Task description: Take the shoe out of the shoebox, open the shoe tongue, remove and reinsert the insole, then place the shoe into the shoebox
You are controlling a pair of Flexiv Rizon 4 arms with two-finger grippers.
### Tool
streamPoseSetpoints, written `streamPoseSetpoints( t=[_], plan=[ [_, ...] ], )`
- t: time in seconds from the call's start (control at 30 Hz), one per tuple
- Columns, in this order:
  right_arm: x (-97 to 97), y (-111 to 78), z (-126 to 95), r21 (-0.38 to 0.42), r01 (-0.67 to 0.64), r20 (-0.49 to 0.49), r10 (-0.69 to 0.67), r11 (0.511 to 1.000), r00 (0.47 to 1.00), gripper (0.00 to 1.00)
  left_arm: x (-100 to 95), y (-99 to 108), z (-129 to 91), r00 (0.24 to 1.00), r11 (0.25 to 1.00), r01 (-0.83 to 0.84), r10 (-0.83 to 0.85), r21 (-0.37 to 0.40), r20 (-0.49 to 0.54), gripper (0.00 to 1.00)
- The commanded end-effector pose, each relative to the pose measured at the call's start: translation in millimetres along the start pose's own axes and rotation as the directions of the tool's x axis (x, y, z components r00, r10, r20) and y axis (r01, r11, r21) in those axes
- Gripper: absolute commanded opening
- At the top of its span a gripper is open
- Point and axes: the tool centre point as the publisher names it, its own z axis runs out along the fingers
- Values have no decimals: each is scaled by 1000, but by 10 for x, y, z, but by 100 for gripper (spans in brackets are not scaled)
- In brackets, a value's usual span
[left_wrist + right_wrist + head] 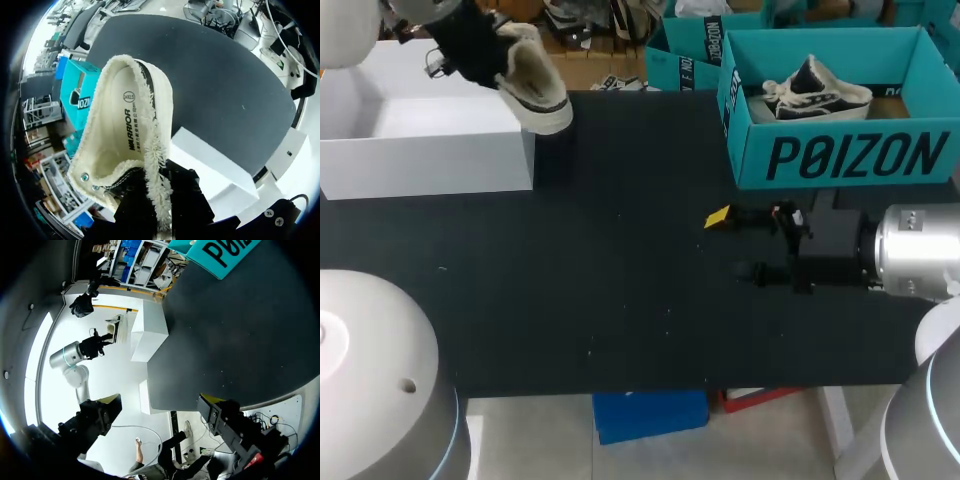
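A black shoe (533, 83) with cream fleece lining hangs in the air over the right end of the open white shoebox (430, 160). My left gripper (480, 48) is shut on it. In the left wrist view the shoe (125, 135) shows its cream insole and fleece collar, with the gripper (160, 205) clamped on the collar and the white shoebox (210, 167) below. My right gripper (728, 243) stands open and empty above the black table at the right. Its own view shows the right gripper (160, 412) spread wide, with the shoe (115, 329) far ahead beside the white shoebox (150, 332).
An open teal box (840, 155) stands at the back right with another shoe (815, 90) lying in it; the teal box (225, 252) also shows in the right wrist view. The black table top (620, 290) lies between the two boxes.
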Motion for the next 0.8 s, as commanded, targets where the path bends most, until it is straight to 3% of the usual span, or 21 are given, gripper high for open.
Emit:
streamPoseSetpoints(
  t=[0.03,0.17,0.8],
  plan=[
    [3,1,8,-1,0,1,0,1000,1000,100,708,190,-151,990,990,135,-133,-43,47,0],
    [3,1,8,-1,0,1,0,1000,1000,100,984,428,-73,974,973,221,-217,-65,63,0],
    [3,1,8,-1,0,1,0,1000,1000,100,984,428,-73,974,973,221,-217,-65,63,0]
  ],
)
